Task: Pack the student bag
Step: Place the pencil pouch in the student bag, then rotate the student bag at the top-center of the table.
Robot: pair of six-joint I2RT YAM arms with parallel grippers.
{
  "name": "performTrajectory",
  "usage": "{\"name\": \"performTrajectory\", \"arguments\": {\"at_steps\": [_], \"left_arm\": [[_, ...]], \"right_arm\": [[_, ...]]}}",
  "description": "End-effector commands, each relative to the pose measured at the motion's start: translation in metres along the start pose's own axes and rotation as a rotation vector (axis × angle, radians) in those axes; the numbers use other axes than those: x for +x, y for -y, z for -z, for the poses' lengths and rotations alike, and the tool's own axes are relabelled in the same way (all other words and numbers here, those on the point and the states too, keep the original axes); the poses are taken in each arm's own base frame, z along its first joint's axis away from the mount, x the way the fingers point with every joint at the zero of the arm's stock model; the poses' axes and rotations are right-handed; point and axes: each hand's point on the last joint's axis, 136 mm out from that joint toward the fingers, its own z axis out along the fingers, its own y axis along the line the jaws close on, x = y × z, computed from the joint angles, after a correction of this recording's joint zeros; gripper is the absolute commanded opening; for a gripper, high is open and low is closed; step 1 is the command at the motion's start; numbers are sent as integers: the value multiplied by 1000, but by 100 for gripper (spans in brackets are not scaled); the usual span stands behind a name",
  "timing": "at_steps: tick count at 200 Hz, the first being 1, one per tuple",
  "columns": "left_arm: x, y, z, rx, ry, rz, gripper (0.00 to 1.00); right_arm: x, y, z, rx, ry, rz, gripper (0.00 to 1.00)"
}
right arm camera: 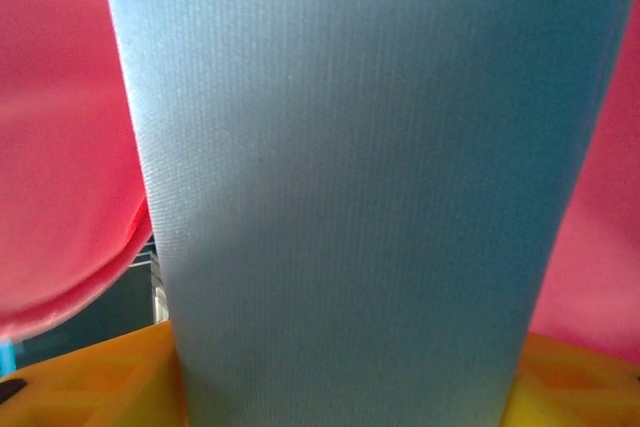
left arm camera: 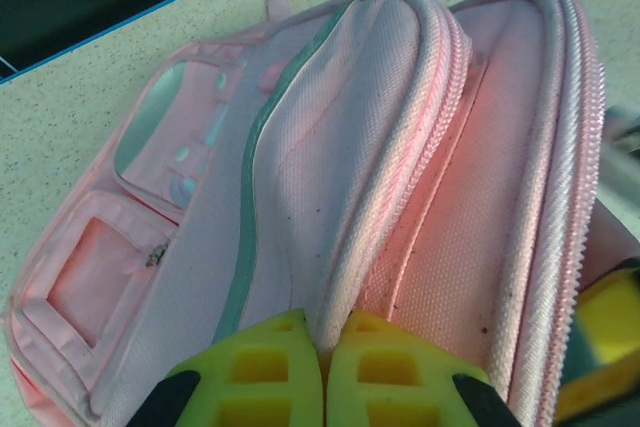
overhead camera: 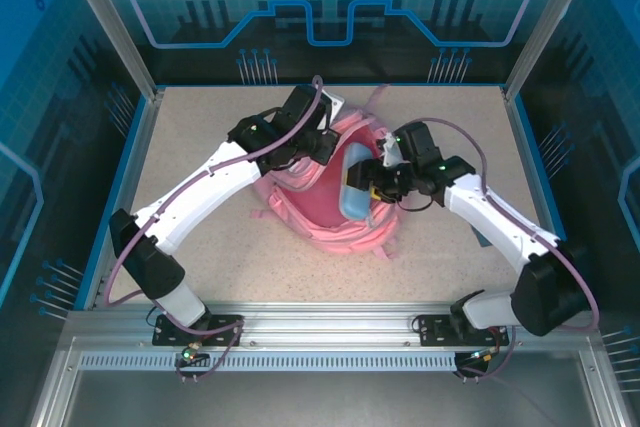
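**Top view:** The pink bag (overhead camera: 325,209) is seen lying at the centre of the speckled table (overhead camera: 200,127), its mouth turned upward. The left gripper (overhead camera: 325,144) is placed at the bag's upper rim, and its fingers are masked by the wrist housing. The right gripper (overhead camera: 375,185) is set at the bag's right side, clamped on a pale blue pouch (overhead camera: 354,182) that stands in the opening. How deep the pouch reaches cannot be told.

**Left wrist view:** The yellow fingers (left arm camera: 265,367) are seen pressed together at the lower edge, with the bag's zip rim (left arm camera: 400,177) pinched between them. The front pockets (left arm camera: 150,207) are seen at the left. The bag is cut off at the right and the bottom. A yellow shape at the lower right is cropped and cannot be identified.

**Right wrist view:** The centre is taken up by the pouch, held between yellow pads (right arm camera: 80,382) at the lower corners, with both of its ends cut off. Blurred pink fabric is seen on either side.
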Motion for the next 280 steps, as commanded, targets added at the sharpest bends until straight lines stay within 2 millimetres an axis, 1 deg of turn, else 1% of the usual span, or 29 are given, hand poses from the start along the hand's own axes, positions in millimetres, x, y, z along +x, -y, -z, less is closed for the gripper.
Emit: {"name": "performTrajectory", "arguments": {"at_steps": [1,18,42,51,68,83,95,112,120,150,169,194,211,218,222,232,251,259,270,280], "left_arm": [[-71,11,39,73,252,97,0],[-74,14,41,89,258,114,0],[-75,16,41,99,261,130,0],[-75,15,39,98,257,132,0],[-76,15,37,91,252,137,0],[-75,13,35,82,245,135,0],[-72,11,31,77,232,132,0],[-67,9,25,71,215,136,0],[-65,7,22,68,208,141,0],[-57,3,8,71,181,162,0],[-48,9,-2,104,149,153,0],[-26,25,-22,181,73,138,0],[-7,34,-38,219,9,147,0],[0,37,-43,233,-14,154,6],[3,38,-45,240,-26,161,12],[10,40,-48,252,-46,180,31],[20,40,-47,262,-63,215,59],[24,36,-44,259,-65,234,66],[30,29,-39,259,-65,264,72],[36,19,-33,253,-59,305,77]], "right_arm": [[-21,-25,-12,-41,63,-25,62],[-31,-25,-26,-13,91,-21,62],[-46,-30,-50,-37,124,-30,62],[-52,-29,-59,-33,143,-32,64],[-58,-29,-72,-31,152,-37,73],[-59,-29,-72,-28,159,-42,84],[-57,-30,-66,-32,169,-28,89],[-52,-27,-51,-11,189,-14,89],[-48,-23,-44,7,198,-14,89],[-27,9,-16,90,224,-51,84],[-14,27,7,144,258,-63,80],[-1,58,43,263,328,-83,78],[4,76,63,326,368,-102,78],[4,80,69,339,378,-108,79],[4,81,72,341,382,-109,79],[4,83,77,342,383,-112,79],[1,80,81,325,382,-97,80],[-1,76,83,321,384,-85,81],[-4,70,84,310,381,-66,83],[-7,64,84,299,380,-46,85]]}}
